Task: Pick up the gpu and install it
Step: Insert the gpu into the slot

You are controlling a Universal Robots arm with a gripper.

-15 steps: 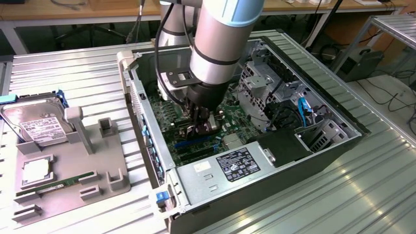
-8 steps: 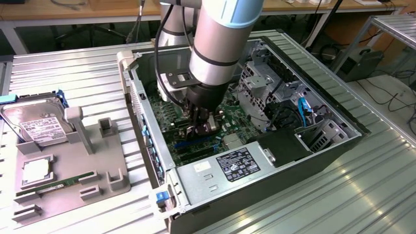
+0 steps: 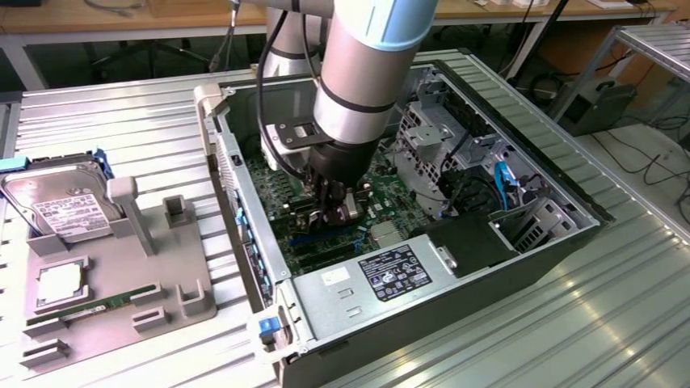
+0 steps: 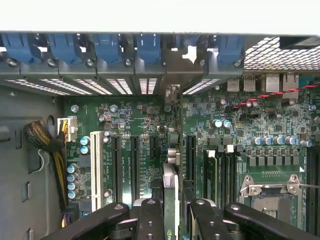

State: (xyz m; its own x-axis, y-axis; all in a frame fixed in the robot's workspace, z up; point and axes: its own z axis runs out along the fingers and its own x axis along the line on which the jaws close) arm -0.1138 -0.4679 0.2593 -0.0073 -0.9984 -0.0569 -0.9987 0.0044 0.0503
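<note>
Inside the open computer case [image 3: 561, 182] my gripper [image 3: 329, 208] hangs low over the green motherboard [image 4: 235, 125]. It is shut on the gpu [image 4: 171, 185], a thin dark card seen edge-on between the two black fingers [image 4: 150, 220]. The card's pale metal bracket end [image 4: 173, 94] points toward the case's rear slot openings under the blue latches [image 4: 149, 47]. The card stands upright in line with the black expansion slots [image 4: 190, 155], right over the board; I cannot tell whether its edge touches a slot.
A white slot [image 4: 96, 170] and a cable bundle [image 4: 47, 142] flank the black slots, and the CPU socket [image 4: 270, 192] lies on the other side. Outside the case, a grey fixture [image 3: 119, 283] carries a silver hard drive [image 3: 60, 202] and a green memory stick [image 3: 81, 311].
</note>
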